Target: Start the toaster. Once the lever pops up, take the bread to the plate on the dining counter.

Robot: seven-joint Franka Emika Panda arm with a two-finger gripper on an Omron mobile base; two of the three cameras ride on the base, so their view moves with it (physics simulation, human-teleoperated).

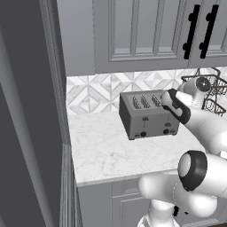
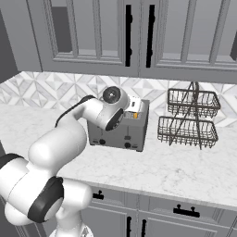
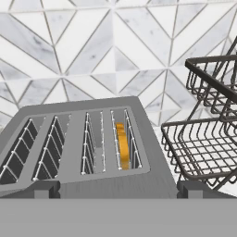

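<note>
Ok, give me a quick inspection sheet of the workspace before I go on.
Surface: marble worktop over grey cabinets.
Job's things: toaster stands near the tiled backsplash; the bread sits down in the rightmost slot in the hand view.
Clutter: two-tier wire basket rack beside the toaster.
Grippers: arm reaches over the toaster's top; jaws open.
Cables: nothing seen.
Surroundings: upper cabinets with black handles above; a tall grey panel at the worktop's end.
</note>
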